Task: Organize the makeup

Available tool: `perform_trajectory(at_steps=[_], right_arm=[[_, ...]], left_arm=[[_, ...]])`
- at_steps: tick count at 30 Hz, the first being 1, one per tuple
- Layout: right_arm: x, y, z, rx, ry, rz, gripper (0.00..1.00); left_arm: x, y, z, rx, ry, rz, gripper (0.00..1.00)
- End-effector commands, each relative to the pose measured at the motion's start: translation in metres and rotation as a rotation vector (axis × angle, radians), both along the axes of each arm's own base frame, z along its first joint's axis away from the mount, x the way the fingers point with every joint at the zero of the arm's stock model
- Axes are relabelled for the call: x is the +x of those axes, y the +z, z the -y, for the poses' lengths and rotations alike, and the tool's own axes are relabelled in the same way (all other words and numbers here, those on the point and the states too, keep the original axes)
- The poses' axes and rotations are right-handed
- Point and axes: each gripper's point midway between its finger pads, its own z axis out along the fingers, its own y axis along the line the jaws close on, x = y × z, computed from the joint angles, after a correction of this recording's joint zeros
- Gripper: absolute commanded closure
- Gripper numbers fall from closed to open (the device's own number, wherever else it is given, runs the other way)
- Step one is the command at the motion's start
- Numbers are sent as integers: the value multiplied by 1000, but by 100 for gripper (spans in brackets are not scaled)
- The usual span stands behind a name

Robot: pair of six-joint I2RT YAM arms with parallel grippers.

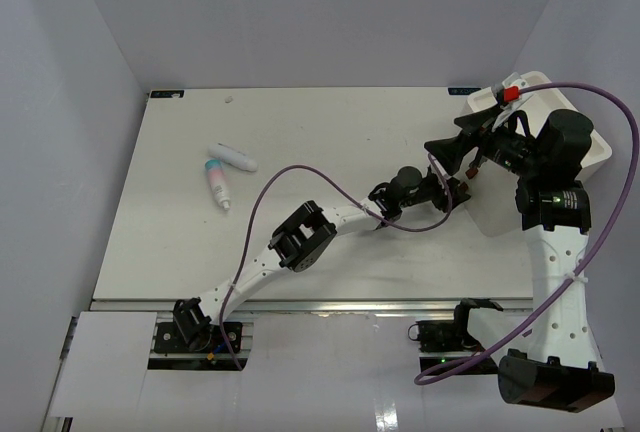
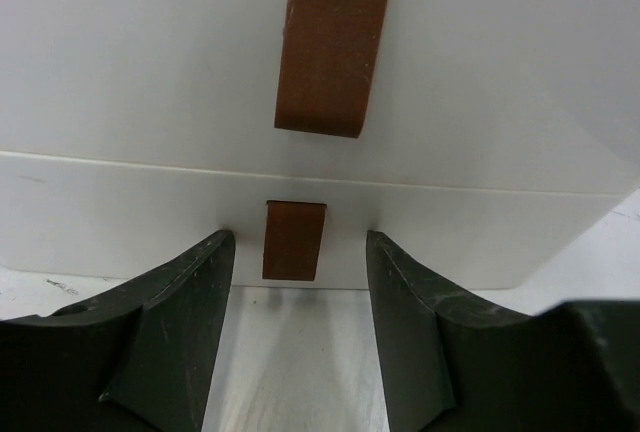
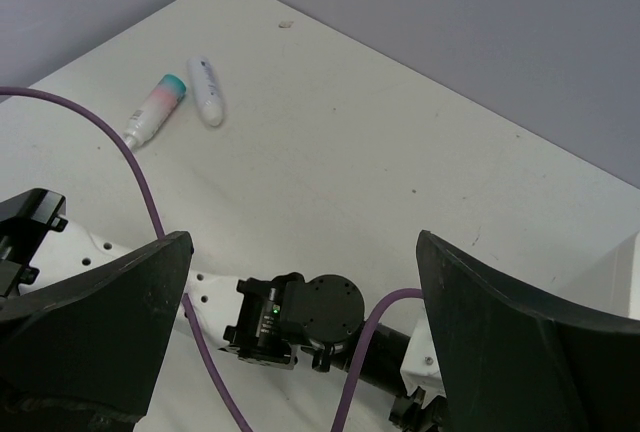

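Top view: the left gripper (image 1: 460,190) sat close by the bin's (image 1: 598,157) left wall, and the right gripper (image 1: 455,140) hung above it. The white tube (image 1: 232,158) and pink tube (image 1: 217,184) lay side by side, far left. Left wrist: the jaws stood apart and empty, facing a brown patch (image 2: 294,240). Right wrist: the jaws gaped empty. Gripping the brown patch seemed due, best pinched crosswise.

The scene is lit brightly and evenly, and only soft shadows are cast on the desk (image 1: 330,132). Wrist-view foregrounds are rendered slightly blurred.
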Motion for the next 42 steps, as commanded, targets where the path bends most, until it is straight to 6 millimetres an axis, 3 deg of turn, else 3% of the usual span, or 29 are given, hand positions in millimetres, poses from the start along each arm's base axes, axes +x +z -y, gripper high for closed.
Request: perform_trajectory(at_steps=[1,4,11,14,19,21,22,27,31,33,35,36,38,39,42], right_arm=[[-6,16,-2,14,19,61,0],[-6,14,-1,14,19,62,0],[-4,8,0,12,14,56,0],[-4,6,2,9,7,55,0],[-3,3,4,-3,-6,59,0],[-3,1,4,-6,-10,57,0],[-3,1,5,-9,-13,59,0],[-5,3,6,-17,-16,67,0],[-6,3,6,-17,-16,65,0],[-6,4,6,-21,-19,67,0],[-7,6,7,-28,-21,74,1],[-8,6,7,-31,-20,71,1],[-8,6,7,-41,-16,75,1],[-9,8,7,-45,-14,76,2],[-10,12,7,-60,-11,85,2]], left_arm=[[7,30,4,-74,51,43,45],[10,32,4,-82,63,47,57],[6,38,6,-93,40,47,99],[2,38,5,-83,27,43,100],[-5,70,-13,-95,42,66,100],[-10,43,-30,-37,64,36,100],[-15,46,-46,-32,75,34,100],[-22,48,-87,-17,110,2,100],[-28,43,-104,7,110,-21,100],[-30,45,-108,6,109,-31,93],[-32,45,-112,5,115,-43,78],[-31,46,-114,3,125,-48,69],[-29,52,-119,-3,146,-48,36],[-28,55,-122,-5,158,-46,25],[-29,65,-132,4,176,-36,9]])
